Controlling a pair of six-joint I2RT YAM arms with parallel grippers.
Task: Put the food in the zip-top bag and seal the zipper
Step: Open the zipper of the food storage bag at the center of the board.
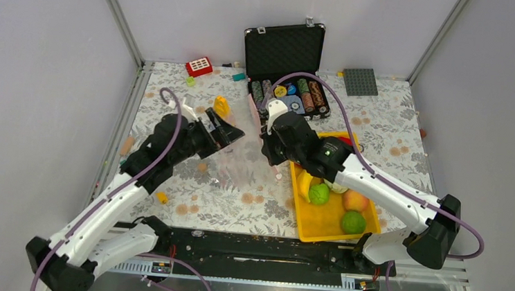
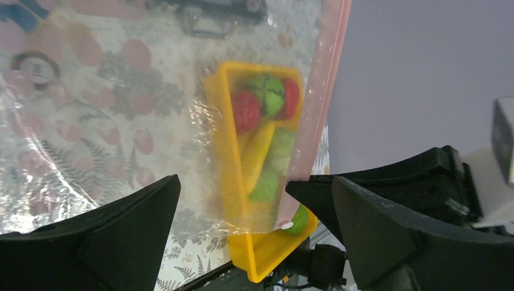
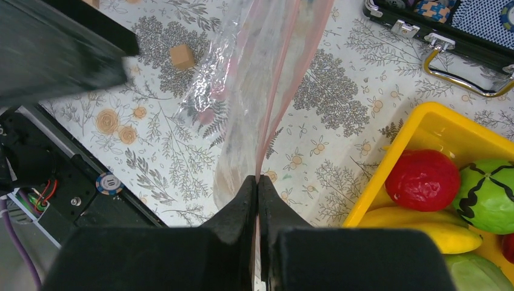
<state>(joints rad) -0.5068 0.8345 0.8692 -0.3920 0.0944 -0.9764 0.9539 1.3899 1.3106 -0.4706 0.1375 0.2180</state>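
The clear zip-top bag [image 1: 245, 155] hangs between my two grippers, lifted off the table. My right gripper [image 3: 257, 182] is shut on its pinkish zipper [image 3: 276, 91]. My left gripper [image 2: 232, 182] is open, and the bag's lower corner [image 2: 182, 121] lies between its fingers with the zipper strip [image 2: 321, 91] close to the right finger [image 2: 339, 200]. The food lies in the yellow tray [image 1: 317, 233]: banana [image 1: 305, 184], green ones [image 1: 318, 193], peach [image 1: 354, 200]. The right wrist view shows a red one [image 3: 422, 180], a green one [image 3: 488, 194] and the banana [image 3: 436, 233].
An open black case [image 1: 286, 50] with poker chips stands at the back. A grey baseplate [image 1: 360, 82], a red brick [image 1: 199, 66] and small bricks lie at the back. A small tan block [image 3: 182, 56] lies to the left of the bag. A poker chip [image 3: 109, 182] lies on the front rail.
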